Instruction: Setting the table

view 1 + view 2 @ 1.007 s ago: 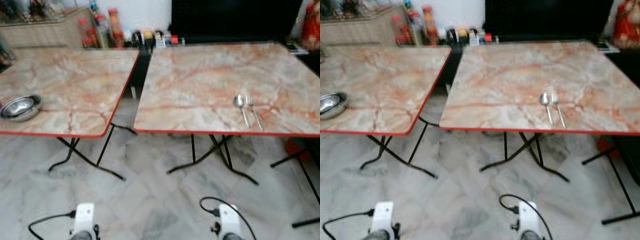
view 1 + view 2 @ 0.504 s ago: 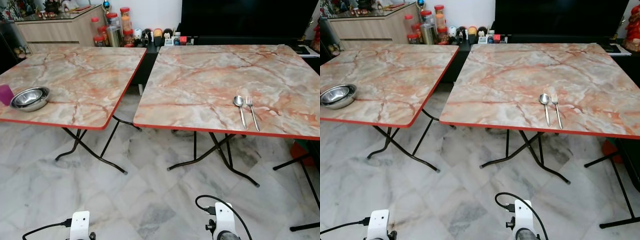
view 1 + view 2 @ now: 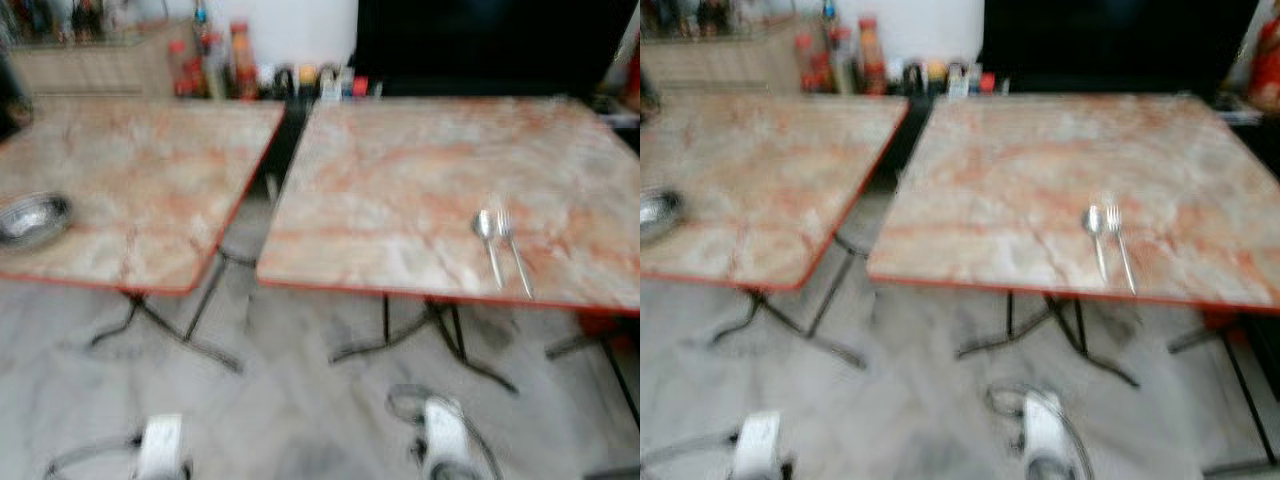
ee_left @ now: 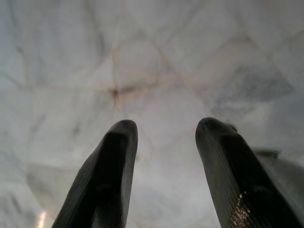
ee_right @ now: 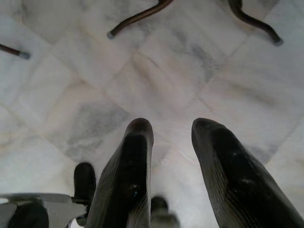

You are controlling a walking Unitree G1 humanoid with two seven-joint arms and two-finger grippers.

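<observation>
Marble-topped right table (image 3: 400,190) bears spoon (image 3: 487,240) beside fork (image 3: 514,250).

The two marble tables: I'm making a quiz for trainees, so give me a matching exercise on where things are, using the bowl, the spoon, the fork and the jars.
Things:
1. bowl
2. spoon
3. fork
4. jars

Places:
A. right table, the piece nearer its right edge
B. behind the tables, by the wall
C. left table, at its left edge
D. right table, just left of its partner

Pairs: 1-C, 2-D, 3-A, 4-B
</observation>
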